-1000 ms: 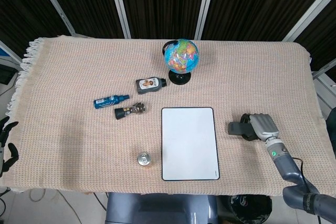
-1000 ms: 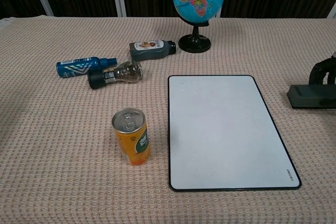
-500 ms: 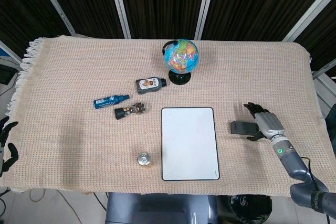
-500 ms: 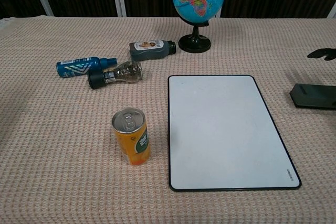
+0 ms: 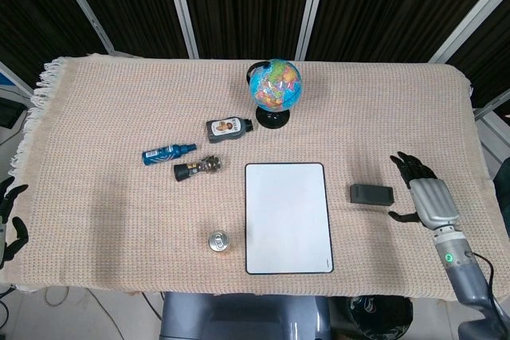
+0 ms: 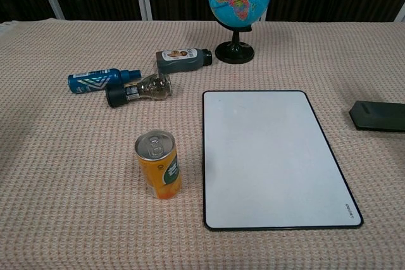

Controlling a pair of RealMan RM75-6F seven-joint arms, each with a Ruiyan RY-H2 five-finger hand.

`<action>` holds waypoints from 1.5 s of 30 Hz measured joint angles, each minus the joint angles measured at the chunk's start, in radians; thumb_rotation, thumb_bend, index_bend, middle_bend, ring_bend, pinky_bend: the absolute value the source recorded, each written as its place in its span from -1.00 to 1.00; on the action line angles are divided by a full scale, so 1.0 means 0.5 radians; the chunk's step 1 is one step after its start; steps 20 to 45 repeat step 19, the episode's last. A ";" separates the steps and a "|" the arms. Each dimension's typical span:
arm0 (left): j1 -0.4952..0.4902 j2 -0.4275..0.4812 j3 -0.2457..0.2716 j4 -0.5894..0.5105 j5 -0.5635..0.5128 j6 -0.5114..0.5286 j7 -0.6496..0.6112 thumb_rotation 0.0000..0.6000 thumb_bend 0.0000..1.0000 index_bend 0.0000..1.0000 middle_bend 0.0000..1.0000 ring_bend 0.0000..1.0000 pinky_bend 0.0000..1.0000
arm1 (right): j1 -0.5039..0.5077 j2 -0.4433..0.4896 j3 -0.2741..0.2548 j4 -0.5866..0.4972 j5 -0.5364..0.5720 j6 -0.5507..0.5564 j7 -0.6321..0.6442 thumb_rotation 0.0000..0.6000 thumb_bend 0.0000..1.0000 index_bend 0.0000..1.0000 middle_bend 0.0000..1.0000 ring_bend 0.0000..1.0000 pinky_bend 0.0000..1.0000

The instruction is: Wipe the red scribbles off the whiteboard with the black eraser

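Observation:
The whiteboard (image 5: 288, 217) (image 6: 273, 156) lies flat near the front of the table, and its surface shows plain white with no red marks. Right of the board the black eraser (image 5: 371, 193) (image 6: 378, 116) rests on the cloth by itself. My right hand (image 5: 426, 195) hovers right of the eraser with fingers spread, apart from it and holding nothing. My left hand (image 5: 8, 220) shows only as dark fingers at the left edge of the head view, off the table. Neither hand appears in the chest view.
A globe (image 5: 275, 90) stands behind the board. A dark bottle (image 5: 228, 127), a blue bottle (image 5: 167, 152) and a clear bottle (image 5: 198, 168) lie left of it. An orange can (image 5: 220, 241) stands upright by the board's left edge. Woven cloth (image 5: 103, 117) covers the table.
My right hand let go of the eraser, opened its fingers and drew back to the right. The eraser stayed on the cloth. The left hand has not moved.

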 measured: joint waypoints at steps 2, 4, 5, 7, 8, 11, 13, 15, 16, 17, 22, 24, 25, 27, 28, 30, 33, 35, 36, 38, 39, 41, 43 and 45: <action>0.000 0.000 0.001 -0.001 0.003 0.001 0.000 1.00 0.48 -0.67 -0.91 -1.00 -0.96 | -0.089 0.002 -0.027 -0.058 -0.050 0.148 -0.065 1.00 -0.87 -1.00 -1.00 -1.00 -0.66; 0.001 -0.001 0.002 0.001 0.005 0.002 0.002 1.00 0.48 -0.67 -0.91 -1.00 -0.96 | -0.166 0.000 -0.050 -0.096 -0.088 0.260 -0.110 1.00 -0.87 -1.00 -1.00 -1.00 -0.66; 0.001 -0.002 0.002 0.001 0.006 0.002 0.002 1.00 0.48 -0.67 -0.91 -1.00 -0.96 | -0.217 -0.003 -0.066 -0.121 -0.111 0.323 -0.134 1.00 -0.87 -1.00 -1.00 -1.00 -0.66; 0.001 -0.002 0.002 0.000 0.009 0.005 0.001 1.00 0.48 -0.67 -0.91 -1.00 -0.96 | -0.284 -0.006 -0.092 -0.154 -0.147 0.398 -0.165 1.00 -0.87 -1.00 -1.00 -1.00 -0.66; 0.002 -0.001 0.002 0.000 0.010 0.007 0.001 1.00 0.48 -0.67 -0.91 -1.00 -0.96 | -0.317 -0.009 -0.108 -0.170 -0.172 0.433 -0.183 1.00 -0.87 -1.00 -1.00 -1.00 -0.66; 0.004 0.001 0.001 0.002 0.011 0.012 -0.005 1.00 0.48 -0.67 -0.91 -1.00 -0.96 | -0.368 -0.019 -0.132 -0.179 -0.210 0.487 -0.212 1.00 -0.87 -1.00 -1.00 -1.00 -0.67; 0.004 0.002 0.001 0.002 0.011 0.011 -0.006 1.00 0.48 -0.67 -0.91 -1.00 -0.96 | -0.388 -0.026 -0.129 -0.174 -0.214 0.509 -0.218 1.00 -0.87 -1.00 -1.00 -1.00 -0.68; 0.003 0.002 0.001 0.004 0.012 0.009 -0.005 1.00 0.48 -0.66 -0.91 -1.00 -0.96 | -0.398 -0.030 -0.115 -0.168 -0.217 0.528 -0.221 1.00 -0.87 -1.00 -1.00 -1.00 -0.68; 0.003 0.002 0.001 0.004 0.011 0.009 -0.006 1.00 0.48 -0.66 -0.91 -1.00 -0.96 | -0.403 -0.033 -0.107 -0.167 -0.217 0.538 -0.219 1.00 -0.87 -1.00 -1.00 -1.00 -0.68; 0.003 0.002 0.000 0.004 0.011 0.010 -0.005 1.00 0.48 -0.67 -0.91 -1.00 -0.96 | -0.411 -0.034 -0.099 -0.165 -0.220 0.547 -0.211 1.00 -0.87 -1.00 -1.00 -1.00 -0.68; 0.003 0.001 0.000 0.004 0.012 0.011 -0.006 1.00 0.48 -0.67 -0.91 -1.00 -0.96 | -0.419 -0.034 -0.091 -0.157 -0.225 0.553 -0.208 1.00 -0.87 -1.00 -1.00 -1.00 -0.68; 0.003 0.001 0.000 0.004 0.012 0.011 -0.006 1.00 0.48 -0.67 -0.91 -1.00 -0.96 | -0.419 -0.034 -0.091 -0.157 -0.225 0.553 -0.208 1.00 -0.87 -1.00 -1.00 -1.00 -0.68; 0.003 0.001 0.000 0.004 0.012 0.011 -0.006 1.00 0.48 -0.67 -0.91 -1.00 -0.96 | -0.419 -0.034 -0.091 -0.157 -0.225 0.553 -0.208 1.00 -0.87 -1.00 -1.00 -1.00 -0.68; 0.003 0.001 0.000 0.004 0.012 0.011 -0.006 1.00 0.48 -0.67 -0.91 -1.00 -0.96 | -0.419 -0.034 -0.091 -0.157 -0.225 0.553 -0.208 1.00 -0.87 -1.00 -1.00 -1.00 -0.68; 0.003 0.001 0.000 0.004 0.012 0.011 -0.006 1.00 0.48 -0.67 -0.91 -1.00 -0.96 | -0.419 -0.034 -0.091 -0.157 -0.225 0.553 -0.208 1.00 -0.87 -1.00 -1.00 -1.00 -0.68; 0.003 0.001 0.000 0.004 0.012 0.011 -0.006 1.00 0.48 -0.67 -0.91 -1.00 -0.96 | -0.419 -0.034 -0.091 -0.157 -0.225 0.553 -0.208 1.00 -0.87 -1.00 -1.00 -1.00 -0.68; 0.003 0.001 0.000 0.004 0.012 0.011 -0.006 1.00 0.48 -0.67 -0.91 -1.00 -0.96 | -0.419 -0.034 -0.091 -0.157 -0.225 0.553 -0.208 1.00 -0.87 -1.00 -1.00 -1.00 -0.68; 0.003 0.001 0.000 0.004 0.012 0.011 -0.006 1.00 0.48 -0.67 -0.91 -1.00 -0.96 | -0.419 -0.034 -0.091 -0.157 -0.225 0.553 -0.208 1.00 -0.87 -1.00 -1.00 -1.00 -0.68; 0.003 0.001 0.000 0.004 0.012 0.011 -0.006 1.00 0.48 -0.67 -0.91 -1.00 -0.96 | -0.419 -0.034 -0.091 -0.157 -0.225 0.553 -0.208 1.00 -0.87 -1.00 -1.00 -1.00 -0.68; 0.003 0.001 0.000 0.004 0.012 0.011 -0.006 1.00 0.48 -0.67 -0.91 -1.00 -0.96 | -0.419 -0.034 -0.091 -0.157 -0.225 0.553 -0.208 1.00 -0.87 -1.00 -1.00 -1.00 -0.68; 0.003 0.001 0.000 0.004 0.012 0.011 -0.006 1.00 0.48 -0.67 -0.91 -1.00 -0.96 | -0.419 -0.034 -0.091 -0.157 -0.225 0.553 -0.208 1.00 -0.87 -1.00 -1.00 -1.00 -0.68; 0.003 0.001 0.000 0.004 0.012 0.011 -0.006 1.00 0.48 -0.67 -0.91 -1.00 -0.96 | -0.419 -0.034 -0.091 -0.157 -0.225 0.553 -0.208 1.00 -0.87 -1.00 -1.00 -1.00 -0.68; 0.003 0.001 0.000 0.004 0.012 0.011 -0.006 1.00 0.48 -0.67 -0.91 -1.00 -0.96 | -0.419 -0.034 -0.091 -0.157 -0.225 0.553 -0.208 1.00 -0.87 -1.00 -1.00 -1.00 -0.68; 0.003 0.001 0.000 0.004 0.012 0.011 -0.006 1.00 0.48 -0.67 -0.91 -1.00 -0.96 | -0.419 -0.034 -0.091 -0.157 -0.225 0.553 -0.208 1.00 -0.87 -1.00 -1.00 -1.00 -0.68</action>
